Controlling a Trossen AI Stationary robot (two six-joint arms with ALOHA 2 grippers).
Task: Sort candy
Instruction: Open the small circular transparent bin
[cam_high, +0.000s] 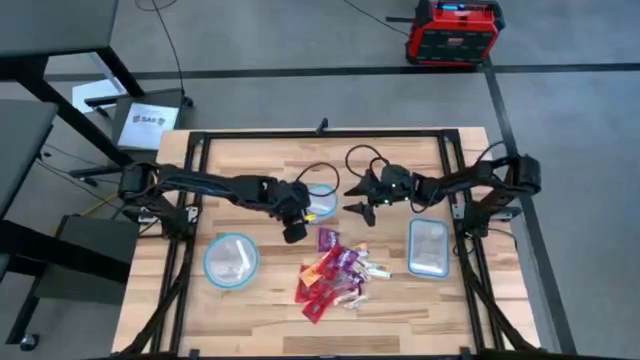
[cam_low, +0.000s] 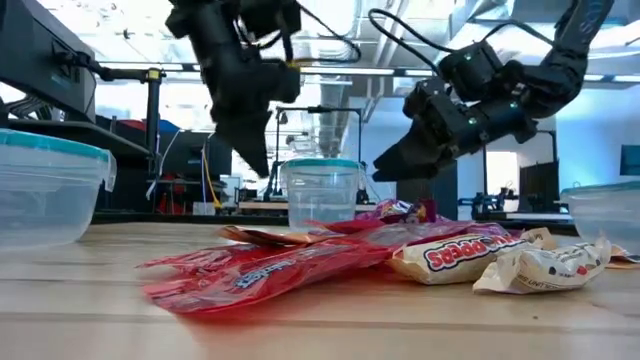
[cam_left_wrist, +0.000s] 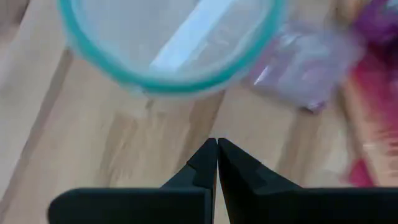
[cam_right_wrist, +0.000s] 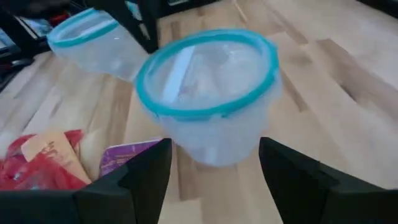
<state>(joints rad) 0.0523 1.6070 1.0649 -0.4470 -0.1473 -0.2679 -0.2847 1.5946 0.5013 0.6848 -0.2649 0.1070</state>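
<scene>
Beside the candy (cam_high: 335, 275), left tool (cam_high: 294, 231) closed, empty; right tool (cam_high: 359, 197) open.

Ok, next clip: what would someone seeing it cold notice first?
Probably the candy pile, a heap of red, purple, orange and whitish wrappers on the wooden table's near middle. Around it stand three clear containers: a large round bowl to its left, a small round bowl behind it and a rectangular tub to its right. The arms hang on either side of the small bowl, the left gripper shut and empty, the right gripper open.
</scene>
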